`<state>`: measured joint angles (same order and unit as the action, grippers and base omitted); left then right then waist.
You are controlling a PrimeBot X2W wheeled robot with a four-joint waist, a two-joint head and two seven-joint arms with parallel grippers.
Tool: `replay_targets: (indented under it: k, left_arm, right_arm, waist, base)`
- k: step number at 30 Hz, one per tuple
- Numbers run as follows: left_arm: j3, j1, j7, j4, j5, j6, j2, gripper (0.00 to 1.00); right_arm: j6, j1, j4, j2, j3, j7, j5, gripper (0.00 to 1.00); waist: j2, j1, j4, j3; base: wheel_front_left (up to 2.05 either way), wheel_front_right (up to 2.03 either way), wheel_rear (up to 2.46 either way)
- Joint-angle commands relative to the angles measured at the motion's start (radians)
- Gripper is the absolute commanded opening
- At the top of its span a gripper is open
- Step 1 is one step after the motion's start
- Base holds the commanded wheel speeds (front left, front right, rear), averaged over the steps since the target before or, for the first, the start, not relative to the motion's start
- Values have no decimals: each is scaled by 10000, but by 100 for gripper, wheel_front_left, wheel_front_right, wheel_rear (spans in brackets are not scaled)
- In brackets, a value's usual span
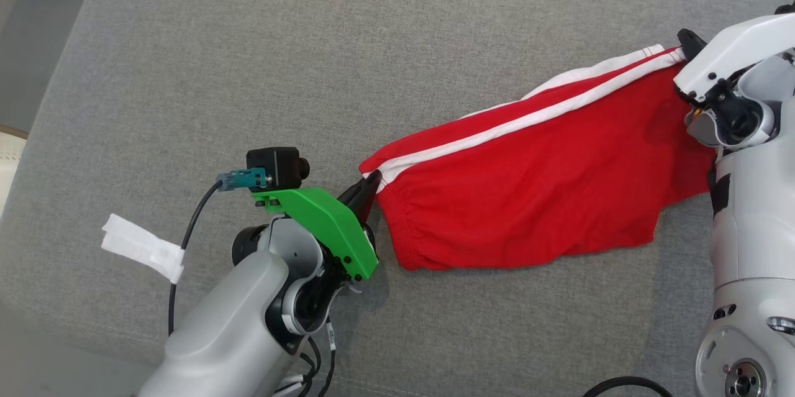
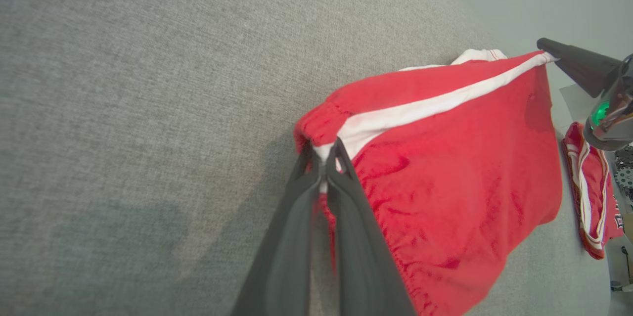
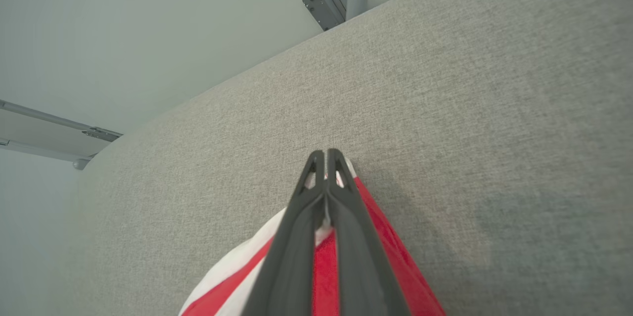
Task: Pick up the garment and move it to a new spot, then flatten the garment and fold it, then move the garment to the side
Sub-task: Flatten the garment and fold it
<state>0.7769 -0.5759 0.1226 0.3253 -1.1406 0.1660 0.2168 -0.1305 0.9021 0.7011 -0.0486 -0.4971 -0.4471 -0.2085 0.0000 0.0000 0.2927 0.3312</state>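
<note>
The red fabric garment with white side stripes point(image 1: 534, 198) hangs stretched between the two arms over the right half of the grey woven-fabric padded surface point(image 1: 248, 43). The left gripper point(image 1: 371, 189) has its two dark fingers pinched together on the gathered waistband corner where the white stripe ends; the right gripper point(image 1: 688, 43) is likewise clamped on the opposite striped corner, nearer the surface's right edge. In the right wrist view its fingers point(image 3: 346, 237) meet with a sliver of white cloth between them. The garment's long axis follows the white stripe from one pinch to the other, slanting from the near middle of the surface toward its far right; the striped edge looks taut, while the red body sags below it toward the robot, and it is unclear whether the lower hem rests on the surface. Each arm holds one end, so neither is the nearer; the coming move probably depends on both grippers opening almost together to let go, so the cloth comes down flat rather than bunched. A second folded red-and-white cloth point(image 2: 588, 197) lies beyond the right edge.
</note>
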Motion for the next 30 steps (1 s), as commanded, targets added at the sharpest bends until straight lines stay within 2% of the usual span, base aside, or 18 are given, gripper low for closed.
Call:
replay_targets:
  k: [1,3,4,5,6,7,8,9,10,12,14,19,21,22,25,28,30]
  left_arm:
    - [-2,-172,-3,56,-78,-70,-42,0]
    - [15,-172,-35,212,-74,-88,-81,0]
    - [19,-182,-64,267,-68,-102,-112,0]
    - [20,-197,-100,301,-61,-128,-142,0]
    - [37,-205,-120,340,-16,-154,-146,2]
    - [24,-209,-193,381,28,-150,-144,39]
    - [-12,-196,-269,408,60,-119,-158,55]
    - [-29,-180,-359,425,105,-80,-148,95]
    - [-34,-162,-458,419,173,-25,-112,100]
    - [-5,-100,-681,333,395,85,23,100]
    - [88,163,-960,51,717,303,282,100]
    - [346,717,-1523,-987,1501,531,1132,100]
    - [332,1076,-1959,-1541,1829,726,1460,100]
    - [332,1076,-1959,-1541,1829,726,1460,100]
    - [384,1559,-2645,-2311,2493,1075,2045,100]
    - [347,1977,-3304,-2957,3022,1337,2416,100]
    - [383,2069,-3596,-3153,3582,1351,2701,100]
  right_arm:
    - [0,124,73,-35,106,90,59,0]
    - [0,205,121,-43,293,297,71,0]
    - [0,241,144,-43,398,389,26,41]
    - [0,261,145,-38,518,471,-3,90]
    - [1,256,179,-41,576,520,-45,100]
    - [0,276,166,-41,725,564,-88,100]
    - [0,294,138,-36,914,564,-164,100]
    - [0,295,41,-26,1156,593,-267,100]
    - [0,277,-85,-32,1405,628,-432,100]
    - [0,100,-479,-41,1936,610,-901,100]
    - [0,-444,-1522,-62,2931,489,-1407,100]
    - [0,-1861,-3960,-961,4547,661,-1375,100]
    - [0,-2470,-4782,-1333,4772,948,-1077,100]
    - [0,-2470,-4782,-1333,4772,948,-1077,100]
    - [1,-3356,-5538,-1822,4810,1273,-362,100]
    - [1,-4042,-5653,-1920,4543,1061,-142,100]
    - [0,-4354,-5514,-2108,4518,772,-68,100]
  waist:
    - [0,0,-8,27]
    - [0,0,-15,43]
    - [0,0,-26,57]
    - [0,0,-42,69]
    - [0,0,-65,68]
    - [0,0,-88,63]
    - [0,0,-110,54]
    - [0,0,-134,40]
    - [0,0,-164,17]
    - [0,0,-245,-61]
    - [0,0,-436,-248]
    - [0,0,-855,-702]
    - [0,0,-991,-849]
    - [0,0,-991,-849]
    - [0,0,-1107,-926]
    - [0,0,-1057,-825]
    - [0,0,-929,-699]
  base:
    - [0,0,0]
    - [0,0,0]
    - [0,0,0]
    - [0,0,0]
    - [0,0,0]
    - [0,0,0]
    - [0,0,0]
    - [0,0,0]
    - [0,0,0]
    - [0,0,0]
    - [0,0,0]
    - [0,0,0]
    - [0,0,0]
    - [0,0,0]
    - [0,0,0]
    - [0,0,0]
    - [0,0,0]
